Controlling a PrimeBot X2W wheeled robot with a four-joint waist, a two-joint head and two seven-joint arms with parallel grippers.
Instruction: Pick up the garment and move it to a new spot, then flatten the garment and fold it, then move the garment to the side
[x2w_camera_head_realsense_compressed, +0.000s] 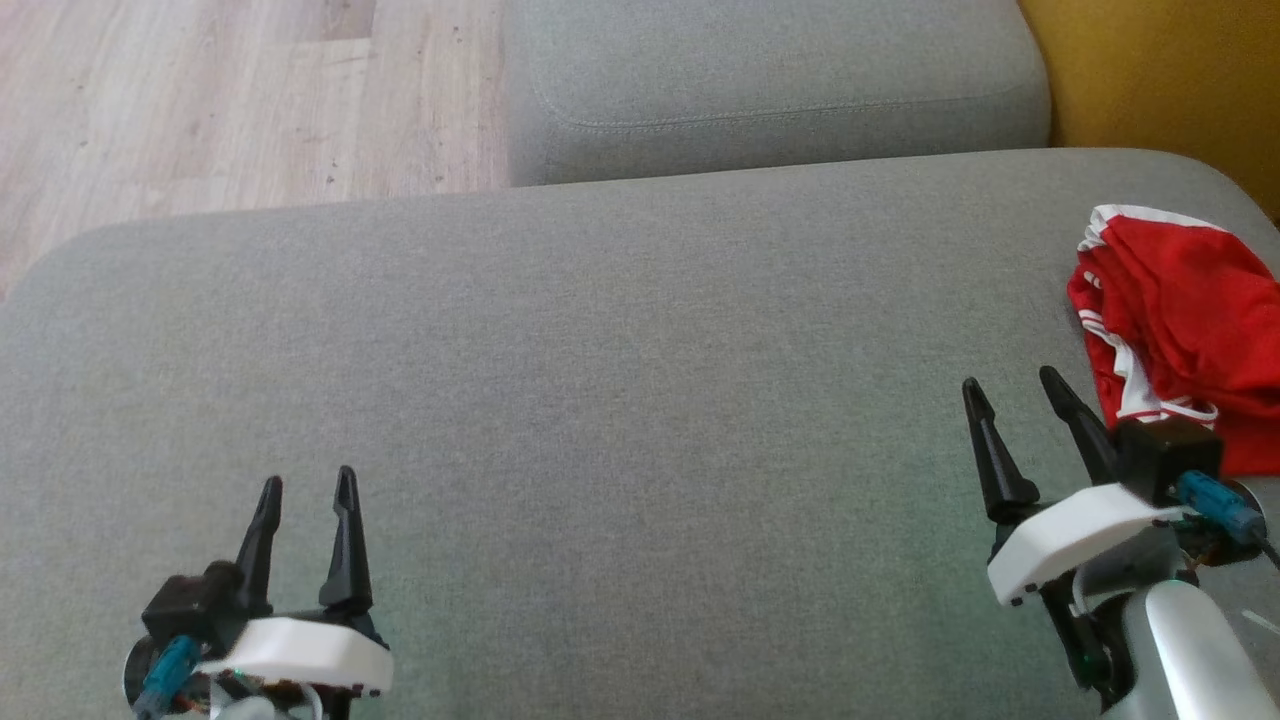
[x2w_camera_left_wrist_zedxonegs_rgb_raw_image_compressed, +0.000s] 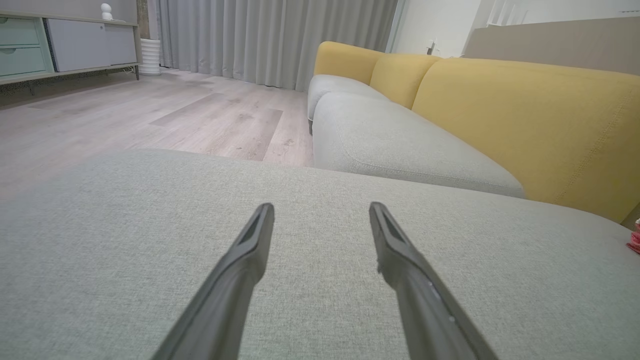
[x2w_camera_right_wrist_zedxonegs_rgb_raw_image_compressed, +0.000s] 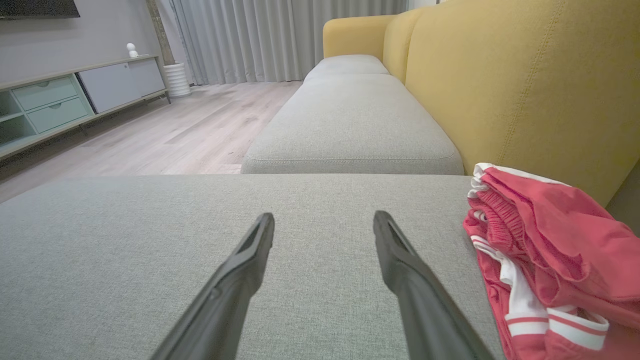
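Lower left, my left end effector (x2w_camera_head_realsense_compressed: 308, 478) hangs open and empty over the grey seat cushion (x2w_camera_head_realsense_compressed: 600, 350). Lower right, my right end effector (x2w_camera_head_realsense_compressed: 1007, 380) is spread too, holding nothing. Just beyond it, at the right edge, lies the red garment (x2w_camera_head_realsense_compressed: 1190, 320).

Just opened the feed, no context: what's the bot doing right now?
Nothing is held at the moment. The red garment lies folded at the right end of the grey cushion, next to the yellow backrest. Both grippers are open above the cushion. The right gripper is just beside the garment, not touching it, and the left gripper is far off over bare fabric.
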